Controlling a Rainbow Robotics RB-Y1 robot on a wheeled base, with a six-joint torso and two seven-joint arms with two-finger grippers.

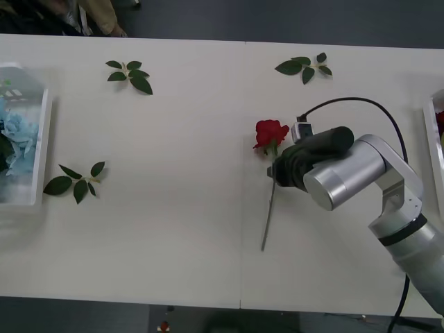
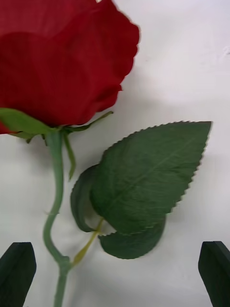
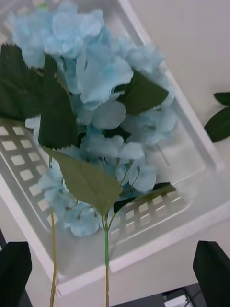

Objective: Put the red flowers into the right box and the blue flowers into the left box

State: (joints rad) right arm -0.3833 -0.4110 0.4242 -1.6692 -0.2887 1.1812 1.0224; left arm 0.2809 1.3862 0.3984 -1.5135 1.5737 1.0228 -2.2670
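Observation:
One of the red flowers, a rose with its bloom (image 1: 270, 132) and long stem, lies flat near the table's middle. My right gripper (image 1: 283, 170) hovers over the upper stem, just below the bloom. In the right wrist view its black fingers (image 2: 19, 268) stand open on either side of the rose (image 2: 62, 57), with the stem and a large leaf between them (image 2: 116, 245). The blue flowers (image 1: 15, 135) lie inside the left box (image 1: 45, 139). My left gripper (image 3: 114, 243) hangs open above the blue flowers (image 3: 96, 76) and the ribbed left box (image 3: 143, 254). The right box (image 1: 433, 132) shows at the right edge.
Loose green leaf sprigs lie at the back left (image 1: 132, 73), at the back centre-right (image 1: 305, 66) and beside the left box (image 1: 75, 182). Something red (image 1: 440, 119) peeks out of the right box. The table's front edge runs near the rose's stem end.

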